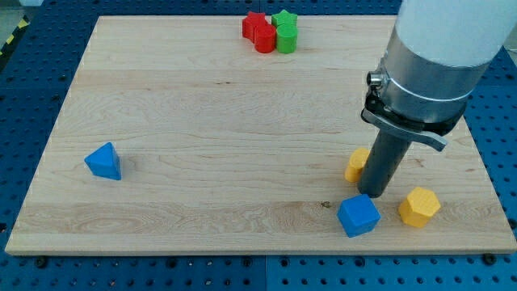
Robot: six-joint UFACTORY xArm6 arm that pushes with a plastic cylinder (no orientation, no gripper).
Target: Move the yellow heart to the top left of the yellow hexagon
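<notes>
The yellow heart point(356, 164) lies at the view's lower right, partly hidden behind my rod. The yellow hexagon point(419, 207) sits further right and lower, near the board's bottom right corner. My tip point(371, 193) rests on the board just right of and below the heart, touching or nearly touching it, and left of the hexagon. A blue cube point(359, 215) lies directly below my tip.
A blue triangular block point(104, 162) lies at the view's left. At the top middle a red block point(255, 25), a red cylinder point(265, 39), a green star point(283, 18) and a green cylinder point(286, 38) are clustered. The wooden board point(202, 121) has a blue surround.
</notes>
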